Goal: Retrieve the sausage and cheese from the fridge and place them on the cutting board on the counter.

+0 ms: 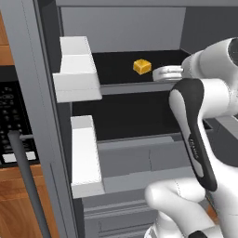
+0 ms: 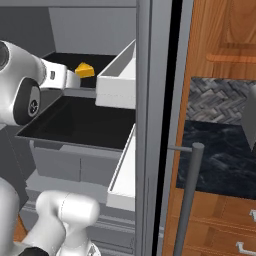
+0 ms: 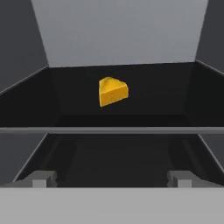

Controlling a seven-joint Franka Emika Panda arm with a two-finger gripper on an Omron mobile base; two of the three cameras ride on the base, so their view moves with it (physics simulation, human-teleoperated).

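Reaching into the open fridge (image 1: 121, 28), the white arm is pointing its jaws (image 3: 111, 177) straight at the upper black shelf (image 1: 116, 74). The cheese (image 3: 113, 91), a small yellow-orange wedge, is sitting alone on that shelf, well back from the front edge, at about twelve o'clock from the jaws in the hand view. The two grey fingertips (image 3: 40, 178) are standing wide apart at the bottom of that view, fully spread, with nothing between them and nothing in their grip. They are sitting short of the shelf's front rail, clear of the cheese.

From the left base view the cheese (image 1: 142, 66) is lying at roughly nine o'clock from the arm's wrist, near it but apart. White door bins (image 1: 76, 69) are hanging on the open door at the left. From the right base view the cheese (image 2: 85, 70) is showing just past the wrist, above a lower black shelf (image 2: 80, 125). Further right, a dark marbled counter (image 2: 220, 155) is running over wooden cabinets (image 2: 220, 220).
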